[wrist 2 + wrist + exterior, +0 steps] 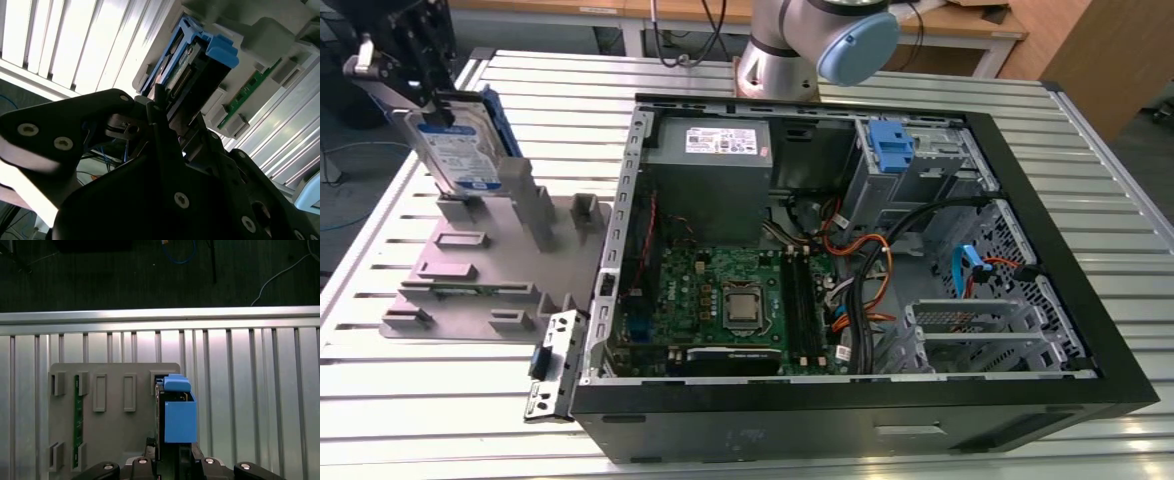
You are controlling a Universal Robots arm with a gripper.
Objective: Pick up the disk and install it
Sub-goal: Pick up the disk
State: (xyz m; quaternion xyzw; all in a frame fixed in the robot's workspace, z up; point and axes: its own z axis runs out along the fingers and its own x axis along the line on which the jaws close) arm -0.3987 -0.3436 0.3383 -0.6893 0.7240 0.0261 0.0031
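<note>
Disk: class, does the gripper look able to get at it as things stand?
Probably yes: the gripper seems closed on the top edge of the disk, which stands upright over the grey holder, with nothing between them.

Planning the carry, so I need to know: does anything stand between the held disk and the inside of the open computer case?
Yes. The gripper holds the disk upright over the grey holder. The holder's upright posts and the near wall of the computer case stand between the disk and the interior.
</note>
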